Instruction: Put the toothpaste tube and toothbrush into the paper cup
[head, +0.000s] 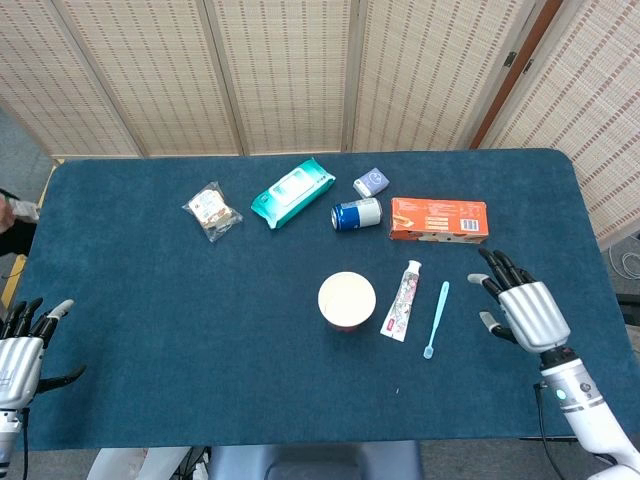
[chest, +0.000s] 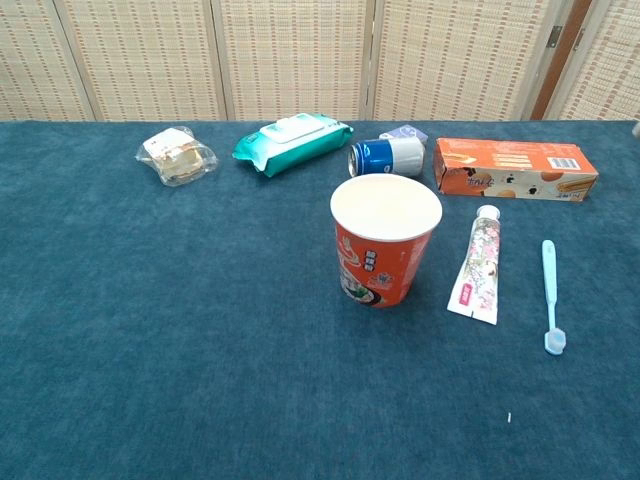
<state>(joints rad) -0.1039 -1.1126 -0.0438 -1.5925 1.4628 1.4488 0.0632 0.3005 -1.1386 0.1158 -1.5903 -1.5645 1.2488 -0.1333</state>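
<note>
Reach step: right robot hand (head: 524, 310), fingers spread and empty, hovers beside the toothbrush (head: 436, 317); next, pinch it for the paper cup (head: 347, 299).

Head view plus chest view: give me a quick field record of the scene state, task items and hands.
cup: paper cup upright, nothing visible inside
toothpaste: toothpaste tube flat on table, right of cup, apart from it
toothbrush: toothbrush flat, right of tube, not touching
left hand: left hand at near left table edge, fingers apart, holding nothing
right hand: right hand right of toothbrush, fingers spread, holding nothing
task progress: neither item in cup
</note>
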